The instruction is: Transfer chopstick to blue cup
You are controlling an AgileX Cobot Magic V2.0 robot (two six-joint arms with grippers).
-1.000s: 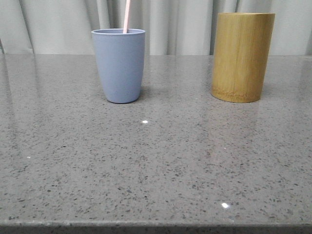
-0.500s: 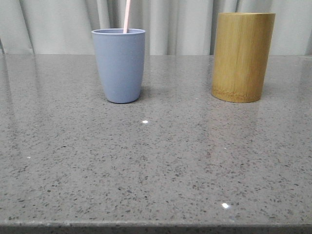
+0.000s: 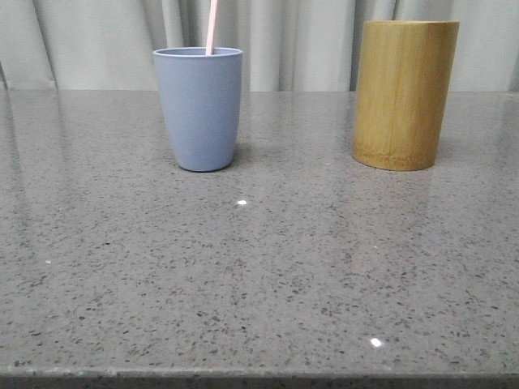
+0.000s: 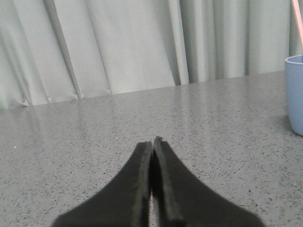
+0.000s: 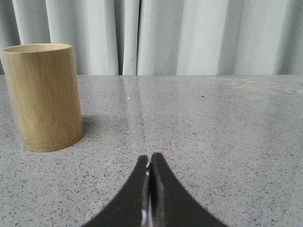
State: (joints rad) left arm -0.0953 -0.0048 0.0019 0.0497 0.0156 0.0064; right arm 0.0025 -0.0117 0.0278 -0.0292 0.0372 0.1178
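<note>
The blue cup [image 3: 199,109] stands upright on the grey table at the back left. A pale pink chopstick [image 3: 212,27] stands in it, only its upper end showing above the rim. The cup's edge [image 4: 294,94] and the chopstick [image 4: 297,19] also show in the left wrist view. My left gripper [image 4: 152,141] is shut and empty, low over the table, well apart from the cup. My right gripper [image 5: 149,156] is shut and empty, apart from the bamboo holder. Neither gripper shows in the front view.
A taller tan bamboo cylinder holder [image 3: 404,95] stands at the back right; it also shows in the right wrist view [image 5: 43,96]. A pale curtain [image 3: 300,40] hangs behind the table. The table's front edge [image 3: 259,377] runs along the near side.
</note>
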